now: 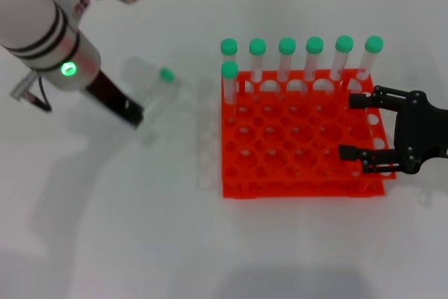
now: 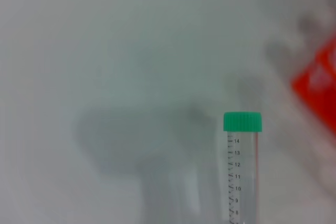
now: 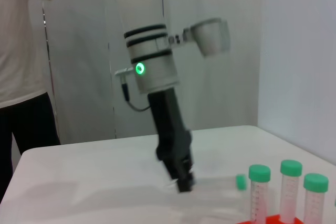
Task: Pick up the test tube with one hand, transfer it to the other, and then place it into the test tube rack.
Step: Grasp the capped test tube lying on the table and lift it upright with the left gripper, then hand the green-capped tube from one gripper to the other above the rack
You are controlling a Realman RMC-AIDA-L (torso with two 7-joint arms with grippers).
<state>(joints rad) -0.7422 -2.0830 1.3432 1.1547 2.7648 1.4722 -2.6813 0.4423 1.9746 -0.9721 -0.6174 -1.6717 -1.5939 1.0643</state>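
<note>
My left gripper [image 1: 134,113], on the white arm with the green ring, is shut on the lower end of the test tube [image 1: 165,75], left of the rack and just above the table. The tube's green cap points toward the rack. The left wrist view shows the tube [image 2: 242,150] with its cap and scale marks. The right wrist view shows that gripper [image 3: 185,181] with the tube [image 3: 239,182] sticking out sideways. The orange-red test tube rack [image 1: 301,146] stands in the middle. My right gripper [image 1: 355,126] is open and empty over the rack's right edge.
Several identical green-capped tubes [image 1: 286,57] stand along the rack's back row, and one [image 1: 229,82] stands in the second row at the left. They also show in the right wrist view [image 3: 290,187]. A person [image 3: 26,77] stands beyond the table's far left side.
</note>
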